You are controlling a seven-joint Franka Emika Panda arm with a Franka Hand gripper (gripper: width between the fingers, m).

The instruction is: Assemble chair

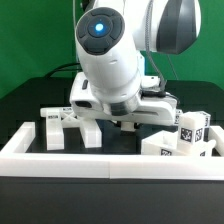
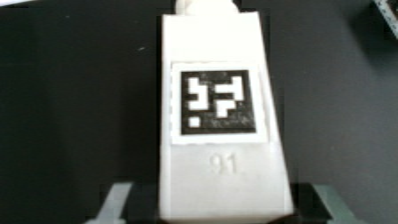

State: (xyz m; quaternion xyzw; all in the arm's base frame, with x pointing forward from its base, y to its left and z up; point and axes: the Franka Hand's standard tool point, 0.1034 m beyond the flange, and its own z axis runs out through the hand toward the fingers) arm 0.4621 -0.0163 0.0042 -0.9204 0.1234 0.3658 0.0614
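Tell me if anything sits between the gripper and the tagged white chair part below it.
Nothing visible does. In the wrist view the gripper straddles the tagged white chair part, a finger on each side; they press on it.

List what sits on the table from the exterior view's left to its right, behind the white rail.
White chair parts → gripper, jaws closed against a tagged chair piece → tagged chair blocks.

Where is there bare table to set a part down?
Bare table in front of the long white rail; a smaller patch behind the chair parts at the exterior view's left. Crowded between those and the tagged parts, under the gripper.
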